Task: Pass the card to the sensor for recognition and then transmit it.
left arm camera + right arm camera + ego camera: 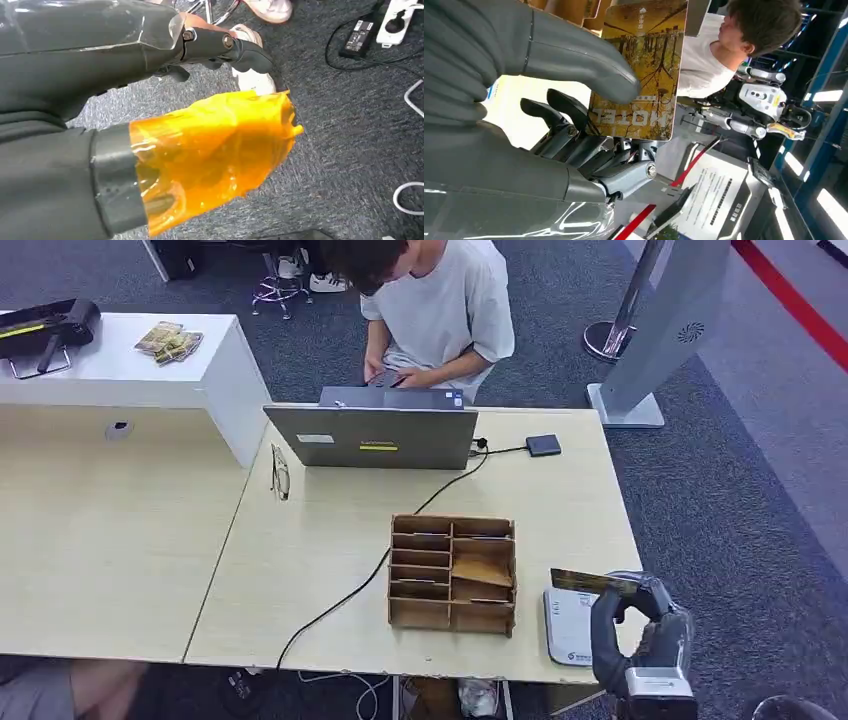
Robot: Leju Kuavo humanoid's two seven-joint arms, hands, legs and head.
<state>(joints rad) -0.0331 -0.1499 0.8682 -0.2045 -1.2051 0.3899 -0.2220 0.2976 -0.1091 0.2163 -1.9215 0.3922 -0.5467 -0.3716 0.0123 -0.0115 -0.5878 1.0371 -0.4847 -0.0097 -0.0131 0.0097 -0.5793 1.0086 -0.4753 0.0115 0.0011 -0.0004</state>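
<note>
We logged the right hand (632, 608) at the table's (300, 570) near-right corner, thumb and fingers (559, 107) pinching the card (592, 583), held roughly flat well above the white sensor (568, 628). In the right wrist view the card (644, 75) read "HOTEL", white print. A wooden organizer (452, 572) sat just left of the sensor. The left hand (150, 100) hung over carpet w/ its thumb wrapped in orange film; we couldn't tell its finger state. A person (435, 310) sat behind the laptop (375, 435).

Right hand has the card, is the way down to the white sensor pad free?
Probably yes: the right hand holds the card well above the sensor pad, with nothing between them; the wooden organizer stands beside it.
</note>
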